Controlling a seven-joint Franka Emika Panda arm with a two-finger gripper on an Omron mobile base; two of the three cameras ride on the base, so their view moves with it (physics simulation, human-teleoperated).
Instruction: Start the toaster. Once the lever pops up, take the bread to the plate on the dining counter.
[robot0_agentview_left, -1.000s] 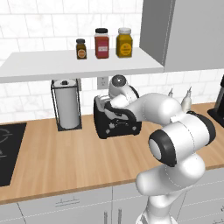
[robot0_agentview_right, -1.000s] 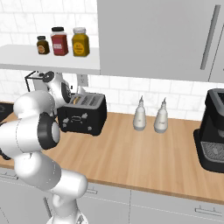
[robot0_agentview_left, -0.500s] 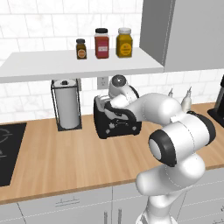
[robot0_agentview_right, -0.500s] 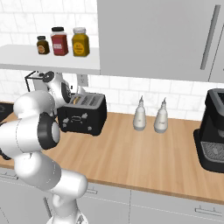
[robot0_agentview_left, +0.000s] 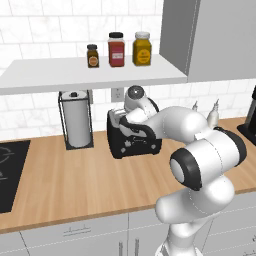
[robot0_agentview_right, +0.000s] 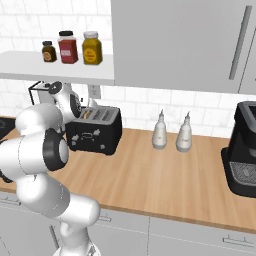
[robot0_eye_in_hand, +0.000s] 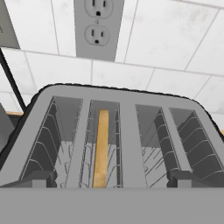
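Observation:
The black toaster (robot0_agentview_left: 136, 146) (robot0_agentview_right: 95, 133) stands on the wood counter by the tiled wall. From above, its grey top (robot0_eye_in_hand: 127, 95) shows several slots. The tan bread (robot0_eye_in_hand: 102, 148) stands on edge, sunk deep in the second slot from the left. My gripper (robot0_eye_in_hand: 111, 180) hovers just over the toaster's front edge and is open, its two dark fingertips (robot0_eye_in_hand: 38, 178) spread wide to either side of the slots, holding nothing. My hand (robot0_agentview_left: 131, 124) (robot0_agentview_right: 76, 111) hangs right above the toaster. The plate and the dining counter are out of view.
A paper towel holder (robot0_agentview_left: 76, 120) stands left of the toaster, with a black cooktop (robot0_agentview_left: 10, 170) further left. A shelf with three spice jars (robot0_agentview_left: 116, 49) hangs close overhead. Two bottles (robot0_agentview_right: 171, 132) and a black coffee machine (robot0_agentview_right: 243, 150) stand to the right. A wall outlet (robot0_eye_in_hand: 97, 27) is behind the toaster.

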